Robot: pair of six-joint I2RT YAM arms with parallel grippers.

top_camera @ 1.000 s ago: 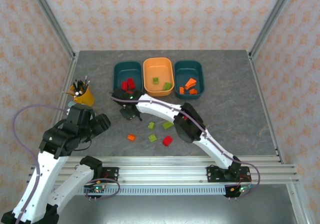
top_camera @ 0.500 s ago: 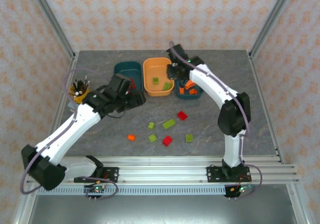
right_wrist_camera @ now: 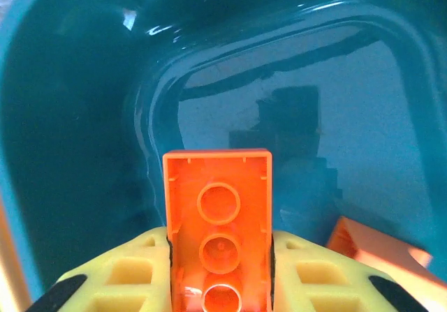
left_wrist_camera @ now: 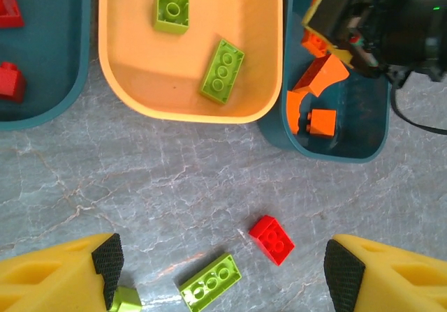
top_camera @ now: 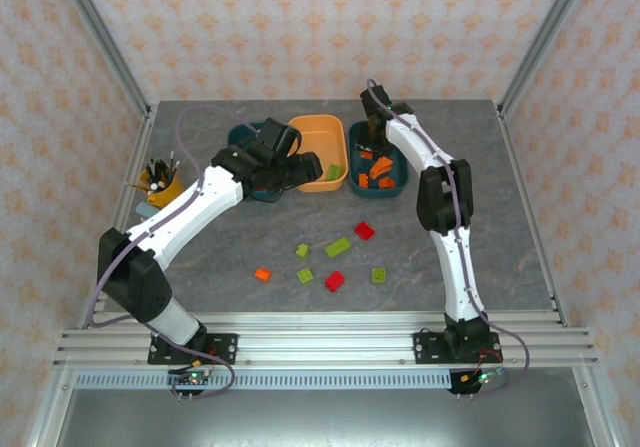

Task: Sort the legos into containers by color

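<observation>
My right gripper hangs over the far end of the right dark teal tub. It is shut on an oblong orange lego, held with its hollow underside towards the camera. Other orange legos lie in that tub. My left gripper is open above the table just in front of the orange tub, which holds two lime green legos. A red lego and a green oblong lego lie on the table between its fingers. The left teal tub holds red legos.
Several loose legos lie mid-table: orange, green ones, red. A yellow cup of pens stands at the left. The cage's metal posts and the rail at the near edge bound the table.
My left gripper has swung right, from the left teal tub to the front of the orange tub. My right gripper has moved from in front of the left teal tub over the right teal tub.
</observation>
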